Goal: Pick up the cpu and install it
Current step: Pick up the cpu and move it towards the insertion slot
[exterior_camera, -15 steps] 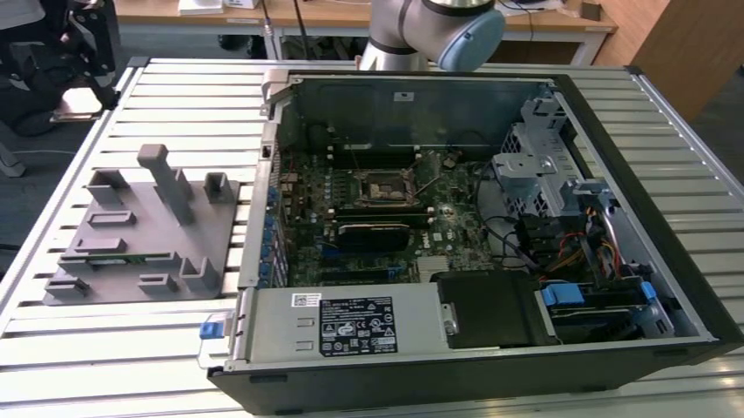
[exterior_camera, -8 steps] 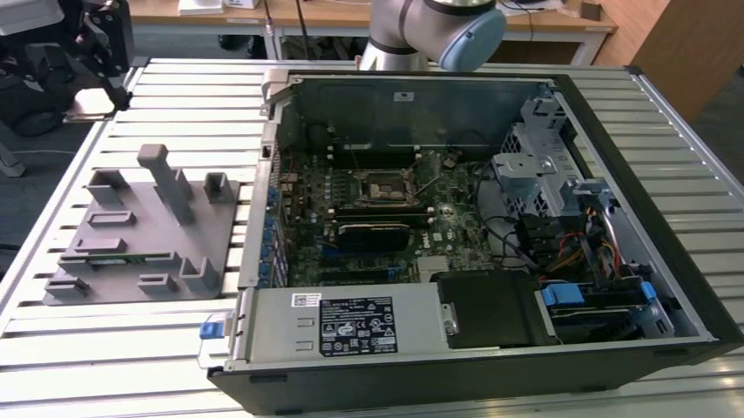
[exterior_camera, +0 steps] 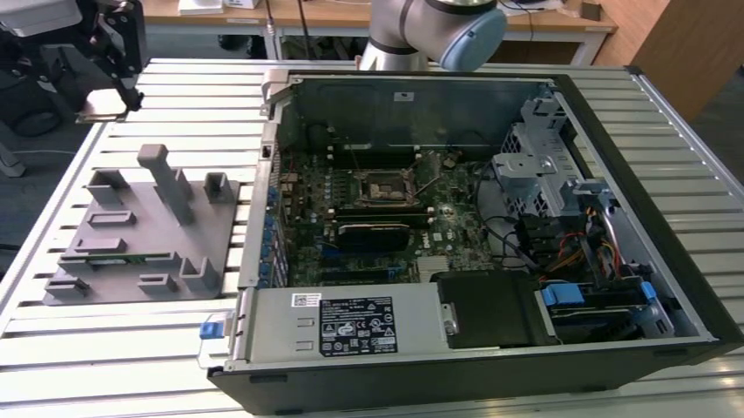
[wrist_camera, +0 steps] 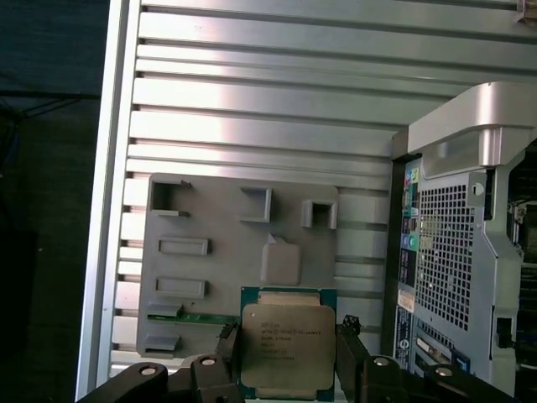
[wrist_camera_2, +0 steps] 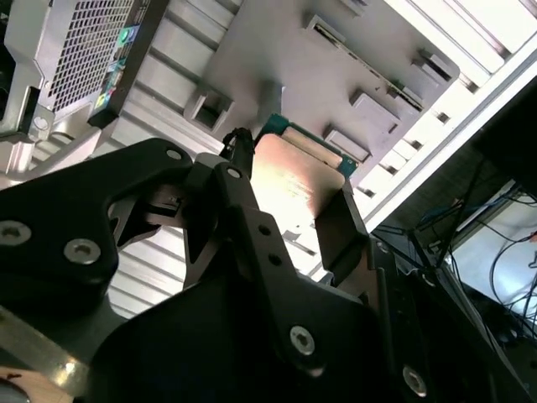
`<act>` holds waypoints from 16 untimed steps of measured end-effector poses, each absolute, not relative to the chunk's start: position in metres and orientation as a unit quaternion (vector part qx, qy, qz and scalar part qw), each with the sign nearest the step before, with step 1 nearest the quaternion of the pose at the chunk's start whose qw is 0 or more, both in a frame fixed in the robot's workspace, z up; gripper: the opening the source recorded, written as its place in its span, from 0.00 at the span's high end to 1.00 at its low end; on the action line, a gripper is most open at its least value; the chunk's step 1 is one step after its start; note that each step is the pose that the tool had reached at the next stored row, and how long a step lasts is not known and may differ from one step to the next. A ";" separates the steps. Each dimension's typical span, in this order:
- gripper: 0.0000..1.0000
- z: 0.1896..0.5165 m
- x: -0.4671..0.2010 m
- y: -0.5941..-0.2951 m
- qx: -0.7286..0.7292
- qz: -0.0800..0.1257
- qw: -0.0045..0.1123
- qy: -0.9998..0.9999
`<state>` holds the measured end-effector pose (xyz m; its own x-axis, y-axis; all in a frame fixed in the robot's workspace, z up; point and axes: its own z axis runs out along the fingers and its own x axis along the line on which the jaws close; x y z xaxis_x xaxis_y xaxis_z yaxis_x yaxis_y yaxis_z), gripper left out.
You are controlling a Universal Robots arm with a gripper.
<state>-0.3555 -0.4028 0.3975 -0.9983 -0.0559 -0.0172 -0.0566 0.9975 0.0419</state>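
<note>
Nearest the lens in both wrist views: black hand [wrist_camera: 288, 363] closed on the cpu [wrist_camera: 288, 340], pinching two opposite edges, silver lid facing the first wrist camera. Held in the air over the slatted worktop [exterior_camera: 174, 96] at the exterior view's left, beyond the grey tray [exterior_camera: 139, 252], well apart from the open case [exterior_camera: 651, 131]. Likely hazards, judged from this pose: may slip or twist in so thin an edge grip; may clip the case wall or cables [exterior_camera: 558, 252] on the way in; may land skewed in the socket [exterior_camera: 384, 187] and bend contacts if set down rotated or tilted. Tray: many moulded slots, a green memory stick [wrist_camera: 197, 317] lying in one, other slots apparently unfilled. Case: board [exterior_camera: 348, 218] with socket near the middle, drive cage [exterior_camera: 529, 165] and cables toward the exterior view's right, power supply [exterior_camera: 348, 322] along the side nearest that camera. Socket clamp open or closed: impossible to tell.
</note>
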 end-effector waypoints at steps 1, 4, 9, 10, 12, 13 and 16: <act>0.46 0.397 -0.354 -0.403 -0.028 0.021 0.008 0.999; 0.46 0.397 -0.350 -0.403 -0.028 0.021 0.008 0.999; 0.46 0.396 -0.339 -0.403 -0.028 0.021 0.008 0.999; 0.46 0.396 -0.337 -0.403 -0.028 0.021 0.008 0.999; 0.46 0.396 -0.333 -0.403 -0.028 0.021 0.008 0.999; 0.46 0.395 -0.331 -0.403 -0.028 0.021 0.008 0.999; 0.46 0.394 -0.327 -0.405 -0.028 0.021 0.008 0.999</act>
<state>-0.3268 -0.4051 0.3942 -0.9983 -0.0559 -0.0173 -0.0565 0.9975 0.0418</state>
